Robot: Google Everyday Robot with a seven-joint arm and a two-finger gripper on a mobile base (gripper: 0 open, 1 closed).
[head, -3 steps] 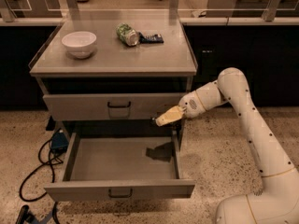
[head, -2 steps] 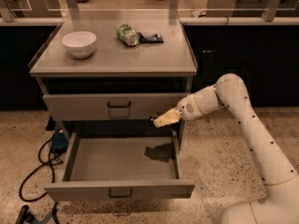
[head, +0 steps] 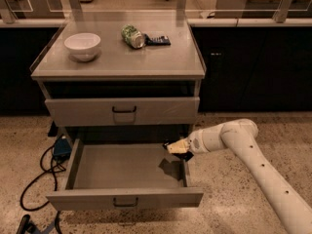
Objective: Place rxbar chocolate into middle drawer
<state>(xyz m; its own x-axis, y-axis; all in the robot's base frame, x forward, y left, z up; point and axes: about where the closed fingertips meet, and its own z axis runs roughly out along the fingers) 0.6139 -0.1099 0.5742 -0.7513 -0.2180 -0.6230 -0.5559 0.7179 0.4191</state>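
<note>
The middle drawer [head: 124, 197] is pulled open below the shut upper drawer [head: 122, 111], and its grey floor is bare. My gripper [head: 176, 147] hangs just over the drawer's right rear corner, reaching in from the right. It is shut on the rxbar chocolate [head: 187, 155], of which only a dark sliver shows under and beside the pale fingers. Its shadow falls on the drawer floor below.
On the cabinet top [head: 117, 62] stand a white bowl [head: 83, 46], a green can on its side [head: 131, 35] and a dark bluish bar [head: 157, 40]. A black cable and a blue box [head: 62, 147] lie on the floor to the left. Dark counters stand behind.
My gripper has come down from beside the upper drawer's front to just above the open middle drawer's right rear corner, still holding the bar.
</note>
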